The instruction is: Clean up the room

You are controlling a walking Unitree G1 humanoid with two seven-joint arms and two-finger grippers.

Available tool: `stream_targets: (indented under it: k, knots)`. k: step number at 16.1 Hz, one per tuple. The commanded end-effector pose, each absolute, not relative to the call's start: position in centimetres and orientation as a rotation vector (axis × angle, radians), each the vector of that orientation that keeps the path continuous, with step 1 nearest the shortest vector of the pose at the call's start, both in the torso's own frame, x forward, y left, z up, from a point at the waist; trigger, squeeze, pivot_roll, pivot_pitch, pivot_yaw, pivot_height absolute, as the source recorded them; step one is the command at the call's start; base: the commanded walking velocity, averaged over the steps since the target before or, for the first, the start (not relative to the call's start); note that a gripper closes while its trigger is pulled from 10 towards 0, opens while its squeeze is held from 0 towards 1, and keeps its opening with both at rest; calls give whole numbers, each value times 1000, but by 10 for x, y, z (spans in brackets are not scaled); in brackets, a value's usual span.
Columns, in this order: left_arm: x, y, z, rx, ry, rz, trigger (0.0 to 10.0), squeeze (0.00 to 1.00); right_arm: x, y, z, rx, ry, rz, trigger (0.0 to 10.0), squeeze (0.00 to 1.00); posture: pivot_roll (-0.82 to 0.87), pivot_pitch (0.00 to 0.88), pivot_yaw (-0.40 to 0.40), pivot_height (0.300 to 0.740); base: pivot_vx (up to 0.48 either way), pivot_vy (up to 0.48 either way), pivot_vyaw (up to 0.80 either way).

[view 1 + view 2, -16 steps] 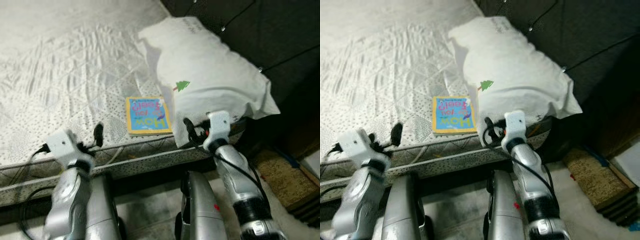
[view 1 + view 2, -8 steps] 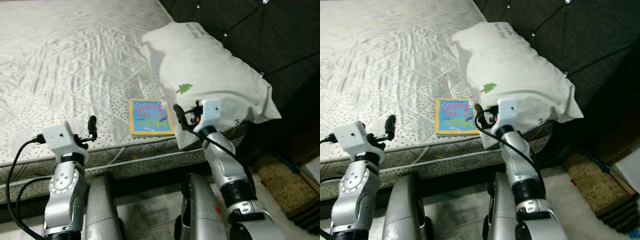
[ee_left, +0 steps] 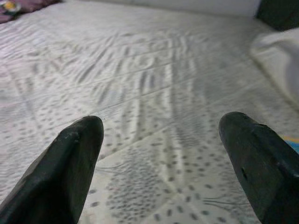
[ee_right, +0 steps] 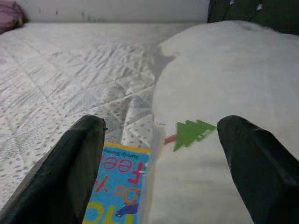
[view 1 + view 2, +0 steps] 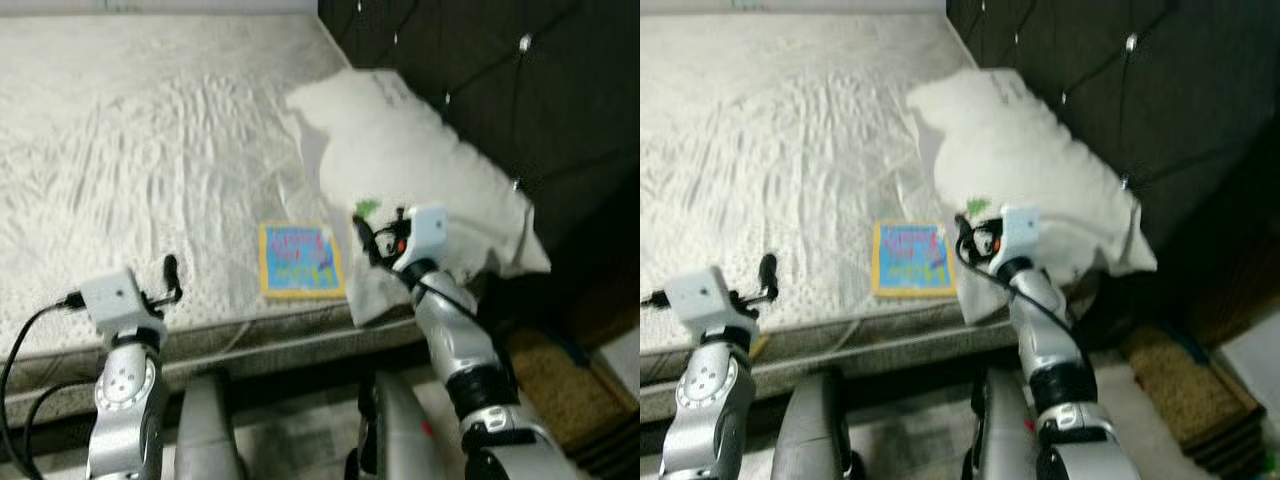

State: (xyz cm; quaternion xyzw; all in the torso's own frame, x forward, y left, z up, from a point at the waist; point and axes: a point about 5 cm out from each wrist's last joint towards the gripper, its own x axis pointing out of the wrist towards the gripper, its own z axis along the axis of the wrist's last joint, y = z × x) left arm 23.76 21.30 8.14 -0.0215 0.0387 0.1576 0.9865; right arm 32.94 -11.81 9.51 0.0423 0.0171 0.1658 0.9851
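— Bed [image 5: 150, 150] first, please: what lies on it, and why do you think it lies so?

— Mattress is bare and quilted. A small book [image 5: 300, 260] with a blue cover and yellow border lies flat near the front edge. Just at its 3 o'clock side a white pillow [image 5: 420, 170] with a little green tree print leans toward the dark tufted headboard [image 5: 500, 60], and its lower corner hangs over the bed edge. I judge that both are loose things to tidy; the book is the easier one to take, because it is flat and close to the edge.

— Now the arms, from left to right?

— The left gripper [image 3: 163, 158] is raised over the front edge of the mattress, at about 9 o'clock from the book and well apart from it. Its jaws stand wide apart with nothing between them; the left wrist view looks along the empty quilt.

— And the other one?

— The right gripper [image 4: 161, 154] is lifted with the forearm bent up, at about 3 o'clock from the book, just where the book and the pillow meet. Its jaws are also spread and hold nothing. In the right wrist view the book corner is near one finger and the tree print near the other. Whether it aims at the book or the pillow, I cannot tell.
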Motion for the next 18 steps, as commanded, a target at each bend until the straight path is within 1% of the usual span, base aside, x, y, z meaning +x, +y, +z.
stream_targets:
  k: [1,3,5,7,10,15,17,18]
  knots:
    - [240,211,77,-37,90,304,10000,0,328,-114,91,83,44,353,10000,0,79,0,-93,658,0,0,0]
    - [242,208,77,-25,90,290,10000,0,328,-113,91,85,39,348,10000,0,76,0,-82,688,0,0,0]
    - [241,206,80,12,82,272,10000,0,329,-118,93,86,26,326,10000,0,72,0,-66,708,0,0,0]
    - [238,207,79,17,79,258,10000,0,326,-124,91,76,25,298,10000,0,64,0,-56,740,0,0,0]
    - [239,203,83,23,68,237,10000,0,324,-124,92,76,16,291,10000,0,66,0,-63,740,0,0,0]
    - [244,200,91,24,50,214,10000,0,326,-120,98,69,-7,291,10000,0,58,0,-52,740,0,0,0]
    - [244,196,92,33,53,181,10000,0,326,-126,97,60,-8,255,10000,0,52,0,-48,740,0,0,0]
    - [244,195,91,-3,53,183,10000,0,326,-128,96,60,1,247,10000,0,45,0,-47,740,0,0,0]
